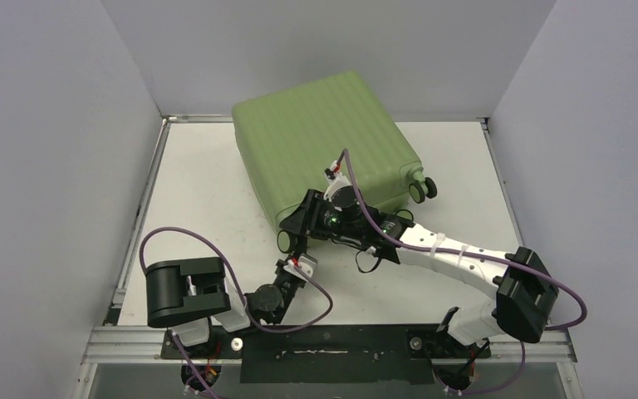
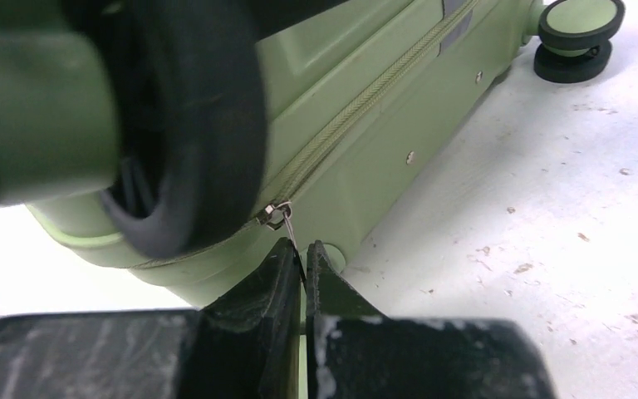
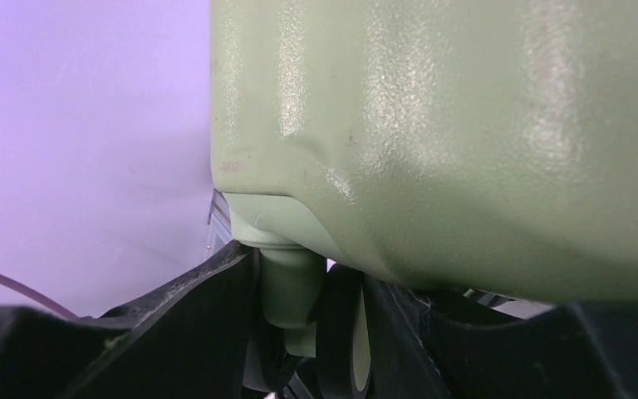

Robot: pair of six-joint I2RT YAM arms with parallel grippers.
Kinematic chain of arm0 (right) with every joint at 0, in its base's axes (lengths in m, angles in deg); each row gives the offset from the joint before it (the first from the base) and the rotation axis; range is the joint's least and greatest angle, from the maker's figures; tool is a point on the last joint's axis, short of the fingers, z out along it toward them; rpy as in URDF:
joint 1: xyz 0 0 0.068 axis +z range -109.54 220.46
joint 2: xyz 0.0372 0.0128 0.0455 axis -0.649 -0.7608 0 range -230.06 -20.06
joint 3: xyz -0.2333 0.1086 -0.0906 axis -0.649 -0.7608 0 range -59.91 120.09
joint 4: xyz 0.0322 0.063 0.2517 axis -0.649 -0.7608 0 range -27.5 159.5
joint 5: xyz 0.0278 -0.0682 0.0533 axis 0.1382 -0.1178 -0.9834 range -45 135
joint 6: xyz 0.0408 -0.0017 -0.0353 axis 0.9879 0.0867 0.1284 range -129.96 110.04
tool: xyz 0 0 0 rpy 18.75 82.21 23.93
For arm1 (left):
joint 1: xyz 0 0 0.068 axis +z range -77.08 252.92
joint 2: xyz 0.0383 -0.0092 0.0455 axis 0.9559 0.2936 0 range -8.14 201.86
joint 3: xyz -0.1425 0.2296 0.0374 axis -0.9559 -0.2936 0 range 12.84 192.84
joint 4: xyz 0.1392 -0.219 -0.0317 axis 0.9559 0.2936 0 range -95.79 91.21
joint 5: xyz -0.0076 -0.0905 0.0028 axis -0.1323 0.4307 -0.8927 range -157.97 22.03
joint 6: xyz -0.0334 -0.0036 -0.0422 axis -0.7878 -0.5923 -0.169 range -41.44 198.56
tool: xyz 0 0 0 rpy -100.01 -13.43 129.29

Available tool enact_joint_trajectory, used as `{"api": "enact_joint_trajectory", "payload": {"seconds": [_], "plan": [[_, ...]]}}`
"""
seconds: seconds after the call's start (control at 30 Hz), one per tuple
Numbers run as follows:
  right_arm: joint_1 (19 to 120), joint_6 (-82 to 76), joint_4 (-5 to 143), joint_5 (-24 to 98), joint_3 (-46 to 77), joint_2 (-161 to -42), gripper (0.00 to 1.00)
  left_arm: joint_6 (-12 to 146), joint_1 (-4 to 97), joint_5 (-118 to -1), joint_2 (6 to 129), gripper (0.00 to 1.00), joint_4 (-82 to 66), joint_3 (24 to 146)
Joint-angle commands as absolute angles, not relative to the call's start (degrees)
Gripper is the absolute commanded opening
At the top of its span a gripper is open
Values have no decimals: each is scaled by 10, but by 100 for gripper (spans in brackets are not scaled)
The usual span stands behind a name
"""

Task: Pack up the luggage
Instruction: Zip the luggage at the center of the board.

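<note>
Overhead, the luggage (image 1: 324, 141) lay closed on the table (image 1: 208, 191), toward the far side, about centre. My left gripper (image 2: 302, 262) was fully shut on the zipper pull (image 2: 279, 213) at the suitcase's near-left corner. My right gripper (image 3: 311, 287), part-way closed, clasped the caster (image 3: 292, 291) at that same corner, fingers (image 3: 208, 324) touching it on either side.

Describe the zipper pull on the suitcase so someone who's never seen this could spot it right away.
Start at the light-green suitcase and follow its side zipper toward the big black corner wheel. Just short of that wheel hangs the zipper pull, a thin silver tab pinched in the left claw, the seam's only dangling metal piece.
</note>
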State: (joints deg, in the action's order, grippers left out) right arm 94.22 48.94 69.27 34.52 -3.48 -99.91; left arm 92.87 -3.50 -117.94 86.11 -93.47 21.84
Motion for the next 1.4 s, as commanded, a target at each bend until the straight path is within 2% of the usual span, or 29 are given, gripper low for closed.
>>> {"api": "enact_joint_trajectory", "payload": {"seconds": [0.0, 0.13, 0.23, 0.33, 0.43, 0.53, 0.9, 1.1, 1.23, 1.37], "plan": [[950, 451, 786, 358, 15, -1078, 15, 931, -62, -1061, 900, 0, -1064, 251], [956, 445, 790, 325, 72, -1141, 13, 942, -58, -1053, 920, 0, -1066, 273], [959, 428, 767, 300, 114, -1175, 16, 944, -48, -1045, 934, 0, -1066, 290], [959, 404, 743, 321, 113, -1156, 30, 941, -34, -1046, 939, 0, -1066, 297], [955, 366, 688, 351, 123, -1128, 51, 935, -18, -1047, 941, 0, -1054, 301], [954, 330, 620, 385, 142, -1102, 67, 931, -2, -1050, 945, 0, -1048, 307], [948, 259, 462, 548, 145, -951, 91, 924, 30, -1055, 952, 0, -1004, 336], [894, 207, 398, 620, 160, -872, 93, 925, 34, -1054, 963, 0, -995, 350], [747, 159, 399, 596, 116, -810, 92, 925, 35, -1055, 965, 0, -992, 349], [619, 81, 469, 570, 36, -758, 84, 916, 37, -1057, 959, 0, -980, 348]]}}
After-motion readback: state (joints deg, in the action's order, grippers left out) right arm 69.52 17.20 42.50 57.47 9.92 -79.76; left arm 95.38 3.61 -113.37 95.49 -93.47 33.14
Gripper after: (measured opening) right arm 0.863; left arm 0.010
